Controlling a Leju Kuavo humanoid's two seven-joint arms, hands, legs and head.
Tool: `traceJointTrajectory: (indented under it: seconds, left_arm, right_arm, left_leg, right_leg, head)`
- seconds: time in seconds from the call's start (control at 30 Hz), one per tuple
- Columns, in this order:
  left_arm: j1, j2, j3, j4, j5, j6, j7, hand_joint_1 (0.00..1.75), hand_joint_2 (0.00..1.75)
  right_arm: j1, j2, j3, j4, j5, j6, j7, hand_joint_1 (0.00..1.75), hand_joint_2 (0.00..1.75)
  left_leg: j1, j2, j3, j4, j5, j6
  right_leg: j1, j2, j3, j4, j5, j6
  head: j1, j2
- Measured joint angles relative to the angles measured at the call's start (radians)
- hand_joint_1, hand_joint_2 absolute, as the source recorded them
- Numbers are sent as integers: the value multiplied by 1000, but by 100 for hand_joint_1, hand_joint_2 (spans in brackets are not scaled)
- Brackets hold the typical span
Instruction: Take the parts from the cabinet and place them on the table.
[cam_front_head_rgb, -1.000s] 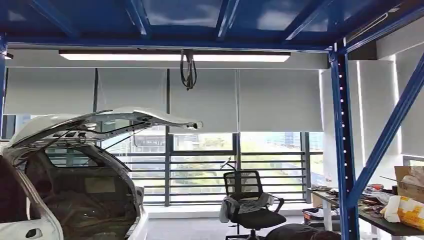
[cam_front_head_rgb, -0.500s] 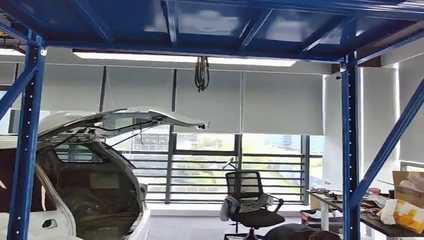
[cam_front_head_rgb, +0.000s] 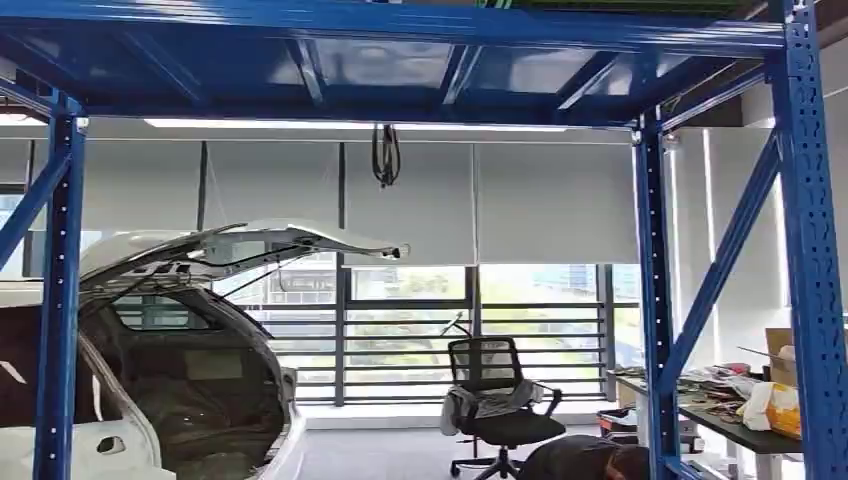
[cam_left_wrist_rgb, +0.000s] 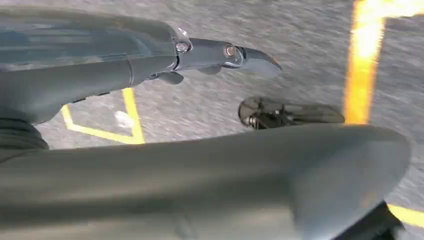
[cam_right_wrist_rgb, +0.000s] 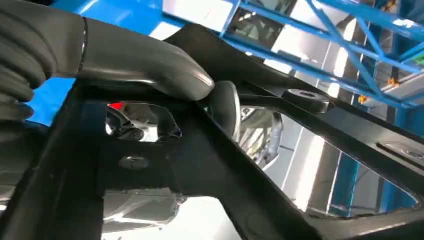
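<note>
Right hand (cam_right_wrist_rgb: 150, 70) grips a black, flat metal frame part with cut-out openings (cam_right_wrist_rgb: 210, 170). In the right wrist view the thick grey thumb lies across one bar of the part, and the part spans most of that view, raised against the blue steel rack (cam_front_head_rgb: 60, 300). This grip is judged to suit carrying: the thumb clamps a bar next to an opening, so the flat part cannot slide out of the hand.

Left hand (cam_left_wrist_rgb: 210, 55) holds nothing. In the left wrist view its dark fingers are extended and apart above a grey floor (cam_left_wrist_rgb: 310, 45) marked with yellow lines. The arm appears to hang at the side, which keeps it out of the way of the loaded arm.

In the head view the blue steel rack frames the scene, with uprights at both sides and a shelf deck overhead. Beyond the rack, a white car with its tailgate raised (cam_front_head_rgb: 190, 330) stands near the rack's left upright. A black office chair (cam_front_head_rgb: 497, 400) stands behind the rack, in front of the windows. A dark worktop carrying boxes and clutter (cam_front_head_rgb: 745, 435) stands just beside the rack's right uprights.

Task stage, as a judgement: the part is already taken and in transit. Placement on the worktop is not yet done.
</note>
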Motion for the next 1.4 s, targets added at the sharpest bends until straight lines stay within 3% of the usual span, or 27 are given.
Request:
traceJointTrajectory:
  seconds: [0.07,0.1,0.13,0.23,0.27,0.33,0.4,0.43,0.47,0.53,0.57,0.6,0.63,0.73,0.77,0.8,0.83,0.9,0.97,1.0,1.07,1.1,1.13,1.17,1.27,1.33,1.4]
  left_arm:
    - [1,10,0,0,0,0,14,0,0]
    - [0,11,0,0,0,0,18,0,0]
    - [-3,16,0,0,0,0,18,0,0]
    - [-4,19,0,0,4,0,26,0,0]
    - [0,19,1,0,7,0,26,0,0]
    - [1,21,1,0,9,0,28,0,0]
    - [-1,22,2,0,10,0,28,0,0]
    - [0,22,2,0,10,0,28,0,0]
    - [2,22,2,0,10,0,29,0,0]
    - [3,22,3,0,13,0,29,0,0]
    - [2,22,3,0,15,0,29,0,0]
    - [1,21,3,0,17,0,29,0,0]
    - [-3,21,4,0,17,1,29,0,0]
    - [1,23,6,0,18,3,29,0,0]
    - [2,25,8,0,19,3,29,0,0]
    - [2,26,10,0,22,3,29,0,0]
    - [0,26,11,0,27,3,28,0,0]
    - [-3,27,14,0,31,5,26,0,0]
    - [-2,30,18,0,37,10,23,0,0]
    - [0,32,21,0,40,12,22,0,0]
    - [1,39,29,0,48,15,16,0,0]
    - [-1,41,31,0,51,16,15,0,0]
    - [-4,42,34,0,52,16,14,0,0]
    - [-7,43,37,0,56,19,12,0,0]
    - [0,46,51,0,68,22,8,0,0]
    - [1,50,59,-1,72,28,7,0,0]
    - [1,54,62,-1,73,32,5,0,0]
  right_arm:
    - [-8,-1,-2,10,-3,6,0,175,175]
    - [-11,-1,-4,13,-4,9,0,175,175]
    - [-13,-3,-6,16,-5,9,-2,175,175]
    - [-30,-4,-5,24,-5,11,-3,175,175]
    - [-34,-6,-5,26,-5,12,-6,175,175]
    - [-40,-11,-6,29,-3,14,-7,175,175]
    - [-42,-12,-5,34,2,16,-8,175,175]
    - [-42,-12,-5,37,5,18,-7,175,175]
    - [-42,-12,-5,39,6,18,-8,175,175]
    - [-43,-12,-3,40,15,18,-8,175,175]
    - [-45,-13,-2,40,18,18,-8,175,175]
    - [-46,-15,-1,40,21,18,-8,175,175]
    - [-44,-17,0,40,25,18,-8,175,175]
    - [-47,-23,7,39,42,18,-7,175,175]
    - [-47,-25,11,38,49,17,-7,175,175]
    - [-47,-26,18,37,61,11,-7,175,175]
    - [-45,-26,25,36,68,6,-10,175,175]
    - [-42,-26,38,37,83,-10,-18,175,175]
    - [-44,-26,55,41,95,-24,-26,175,175]
    - [-46,-26,62,43,100,-26,-29,175,175]
    - [-58,-26,78,48,104,-29,-31,175,175]
    - [-63,-26,84,49,103,-29,-32,175,175]
    - [-65,-26,88,50,102,-30,-34,175,175]
    - [-67,-27,91,52,102,-31,-34,175,175]
    - [-75,-28,103,60,106,-35,-47,175,175]
    - [-72,-32,108,64,116,-40,-52,175,175]
    - [-63,-36,111,69,121,-47,-53,175,175]
  left_leg:
    - [4,11,104,-158,57,-2]
    - [3,43,169,-253,46,0]
    - [-5,49,198,-311,24,10]
    - [-5,29,183,-322,17,34]
    - [2,25,180,-325,26,45]
    - [0,16,166,-324,39,59]
    - [-4,2,151,-321,50,62]
    - [-6,-5,144,-319,54,63]
    - [-8,-15,139,-316,56,63]
    - [-12,-35,136,-312,58,62]
    - [-15,-44,138,-311,59,62]
    - [-11,-51,137,-311,60,61]
    - [-17,-59,130,-307,62,57]
    - [-10,-82,117,-310,73,40]
    - [-15,-86,113,-306,68,36]
    - [-15,-56,103,-289,48,31]
    - [-11,-34,78,-237,11,26]
    - [-4,-22,0,-70,-68,12]
    - [2,-19,-38,18,-81,3]
    - [6,-15,-20,-16,-52,-1]
    - [11,7,67,-195,44,-5]
    - [11,38,106,-277,75,-5]
    - [-2,66,110,-294,60,-1]
    - [1,58,102,-289,63,14]
    - [-3,29,92,-288,69,34]
    - [3,14,89,-291,77,48]
    - [1,-6,85,-290,80,53]
  right_leg:
    - [-1,-11,-18,13,7,7]
    - [2,-16,-24,22,8,11]
    - [5,-25,-31,32,9,17]
    - [6,-50,-40,36,23,37]
    - [2,-39,-44,40,13,44]
    - [0,4,-76,129,-63,54]
    - [0,12,-141,302,-147,57]
    - [0,12,-158,356,-162,57]
    - [0,12,-152,357,-154,54]
    - [2,20,-66,219,-83,44]
    - [5,38,-10,117,-39,33]
    - [5,80,23,48,-29,19]
    - [2,86,28,36,-28,18]
    - [7,64,26,30,-28,17]
    - [-4,50,33,5,-26,14]
    - [-5,37,33,1,-21,7]
    - [-5,28,30,0,-20,4]
    - [-5,4,26,1,-20,4]
    - [-6,-17,24,3,-20,4]
    - [-6,-28,25,4,-21,5]
    - [-9,-45,25,12,-26,13]
    - [-7,-52,24,18,-30,21]
    - [0,-59,20,26,-35,28]
    - [3,-67,17,30,-35,31]
    - [-1,-96,19,30,-34,44]
    - [-8,-24,0,82,-89,52]
    - [-8,10,-71,248,-173,55]
  head:
    - [0,0]
    - [0,0]
    - [0,0]
    - [0,0]
    - [0,0]
    - [0,0]
    - [0,0]
    - [0,0]
    - [0,0]
    - [0,0]
    - [0,0]
    - [0,0]
    - [0,0]
    - [0,0]
    - [0,0]
    - [0,0]
    - [0,0]
    - [0,0]
    - [0,0]
    - [0,0]
    - [0,0]
    - [0,0]
    - [0,0]
    - [0,0]
    - [0,0]
    - [0,0]
    - [0,0]
